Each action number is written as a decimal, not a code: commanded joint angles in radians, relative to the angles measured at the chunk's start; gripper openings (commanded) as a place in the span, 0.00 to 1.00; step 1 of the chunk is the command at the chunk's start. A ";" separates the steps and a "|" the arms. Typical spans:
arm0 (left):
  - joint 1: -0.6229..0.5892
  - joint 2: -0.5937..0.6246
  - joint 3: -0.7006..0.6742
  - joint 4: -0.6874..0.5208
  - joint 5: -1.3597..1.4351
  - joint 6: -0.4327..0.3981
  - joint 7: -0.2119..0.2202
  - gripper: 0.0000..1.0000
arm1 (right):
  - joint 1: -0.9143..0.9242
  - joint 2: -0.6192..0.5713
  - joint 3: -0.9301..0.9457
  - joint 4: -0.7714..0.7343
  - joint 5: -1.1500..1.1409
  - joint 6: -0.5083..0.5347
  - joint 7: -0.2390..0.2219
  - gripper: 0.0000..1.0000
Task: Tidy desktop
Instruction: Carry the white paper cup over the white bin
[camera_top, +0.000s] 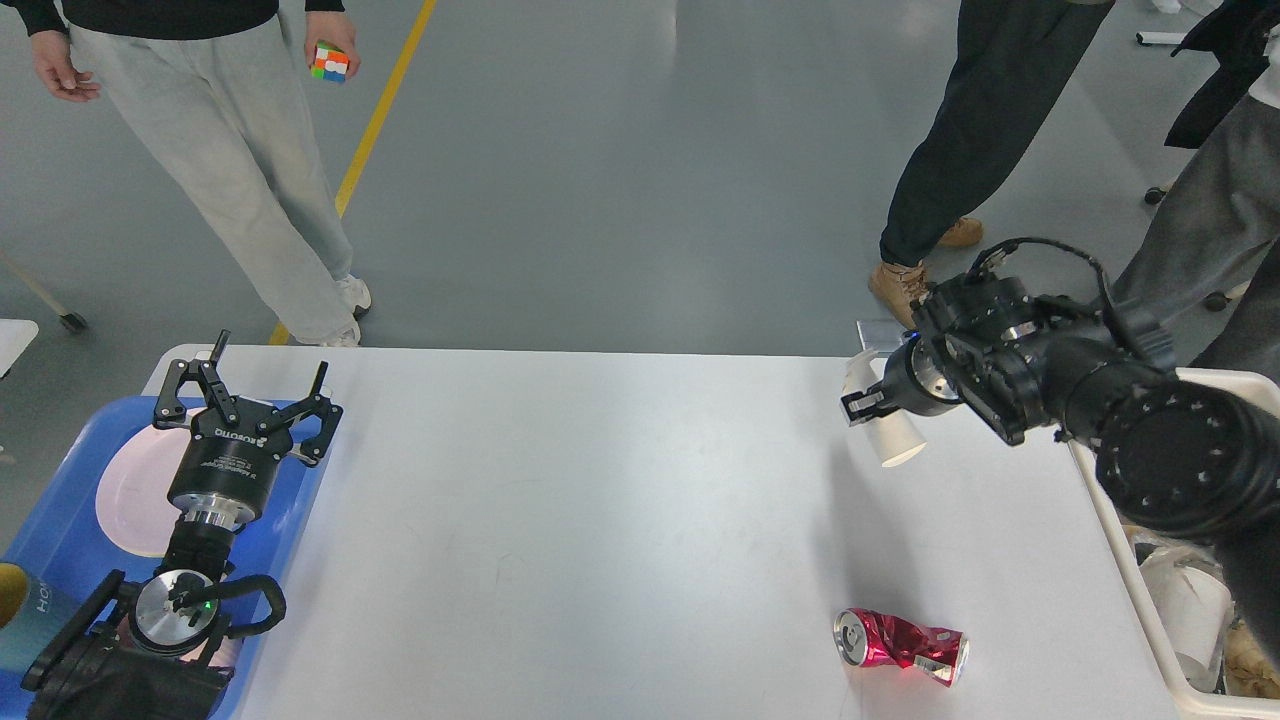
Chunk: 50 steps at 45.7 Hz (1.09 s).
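Both arms are black with ribbed round joints: the left gripper (245, 385) has white lettering above a silver collar and green light, the right gripper (868, 405) a silver ring and looping black cables.

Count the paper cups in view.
2: one paper cup held in the right gripper above the desktop; another cup lies in the bin. More may be hidden there.

On the desktop (600, 480), a tray (60, 520) lies far left, a crushed can (900, 645) front right, a bin (1160, 640) beyond its right edge.
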 joint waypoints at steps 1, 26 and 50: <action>0.001 0.000 0.000 0.000 0.000 0.000 -0.001 0.96 | 0.159 -0.064 0.019 0.058 0.113 0.216 -0.106 0.00; 0.001 0.000 -0.001 0.000 0.000 0.000 -0.001 0.96 | 0.993 -0.364 -0.527 0.824 0.680 0.361 -0.479 0.00; 0.001 0.000 0.000 0.000 0.000 0.003 -0.001 0.96 | 1.319 -0.304 -0.805 1.484 0.729 0.046 -0.320 0.00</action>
